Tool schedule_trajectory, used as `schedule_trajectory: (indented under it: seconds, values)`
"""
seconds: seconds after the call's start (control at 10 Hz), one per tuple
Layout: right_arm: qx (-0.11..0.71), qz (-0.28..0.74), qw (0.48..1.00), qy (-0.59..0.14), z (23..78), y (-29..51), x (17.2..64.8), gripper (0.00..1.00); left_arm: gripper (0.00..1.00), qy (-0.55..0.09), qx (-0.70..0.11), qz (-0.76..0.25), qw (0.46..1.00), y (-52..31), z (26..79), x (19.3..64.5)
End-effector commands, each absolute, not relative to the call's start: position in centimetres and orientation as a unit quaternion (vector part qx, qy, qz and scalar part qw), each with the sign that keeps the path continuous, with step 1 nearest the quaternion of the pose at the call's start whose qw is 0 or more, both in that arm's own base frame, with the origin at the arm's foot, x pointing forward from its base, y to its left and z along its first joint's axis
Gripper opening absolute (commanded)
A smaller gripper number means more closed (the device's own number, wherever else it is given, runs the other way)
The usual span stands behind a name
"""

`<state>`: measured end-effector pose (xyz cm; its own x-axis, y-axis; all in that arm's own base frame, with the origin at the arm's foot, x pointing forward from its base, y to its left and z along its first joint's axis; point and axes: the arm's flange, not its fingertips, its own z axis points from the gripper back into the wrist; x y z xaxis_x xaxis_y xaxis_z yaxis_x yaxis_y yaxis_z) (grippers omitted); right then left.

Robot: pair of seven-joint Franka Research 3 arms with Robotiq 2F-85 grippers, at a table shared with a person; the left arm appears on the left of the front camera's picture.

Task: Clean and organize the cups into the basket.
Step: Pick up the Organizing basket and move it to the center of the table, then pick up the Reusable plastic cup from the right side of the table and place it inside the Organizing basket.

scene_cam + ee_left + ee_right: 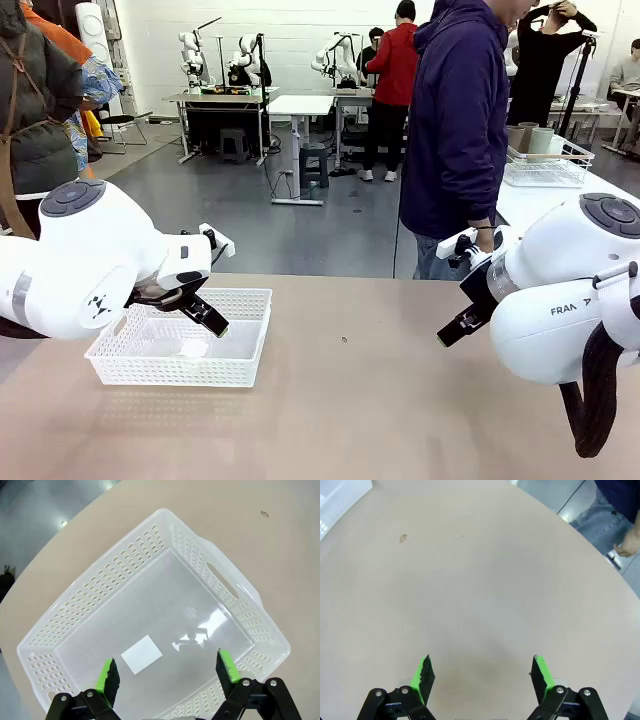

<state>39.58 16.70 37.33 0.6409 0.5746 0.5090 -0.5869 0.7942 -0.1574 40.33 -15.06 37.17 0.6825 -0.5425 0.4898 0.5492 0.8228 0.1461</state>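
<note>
The tan counter (pixel 380 400) is seen running across the whole near scene. At its far edge, beyond the right fingers (pixel 460 328), a person (pixel 455 120) in a dark blue hooded top is seen standing, with one hand (pixel 485 235) hanging by the hip. The same hand (pixel 627 542) is caught at the upper right corner of the right wrist view, far past the fingertips.

The white mesh basket (pixel 165 372) is set flat on the counter directly under the left fingers (pixel 205 315). In the left wrist view, its walls (pixel 115 575) are spread out ahead of and beside both pads, and its inside is seen to hold no cups.

On a farther table behind the person, well beyond the right fingers, a tan cup (pixel 520 135) and a pale green cup (pixel 541 140) are stood upright in a wire basket (pixel 545 172).

The left fingers (pixel 107 680) are spread wide with nothing gripped, held over the basket floor. The right fingers (pixel 422 675) are likewise spread wide with nothing between them, held above bare counter.

A white square label (pixel 141 654) is seen on the basket floor, just ahead of the left pad. A small dark mark (pixel 403 538) is seen on the counter, well ahead of the right fingers.
</note>
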Motion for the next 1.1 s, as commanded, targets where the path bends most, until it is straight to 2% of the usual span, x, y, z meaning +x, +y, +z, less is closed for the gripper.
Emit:
schedule_trajectory:
  seconds: [0.0,1.0]
  values:
    - [0.011,0.321,0.906,-0.277,37.33,16.70,39.58,1.00,1.00,-0.265,-0.006,-0.298,0.917,-15.07,37.17,40.33]
    - [0.011,0.321,0.906,-0.277,37.33,16.70,39.58,1.00,1.00,-0.265,-0.006,-0.298,0.917,-15.07,37.17,40.33]
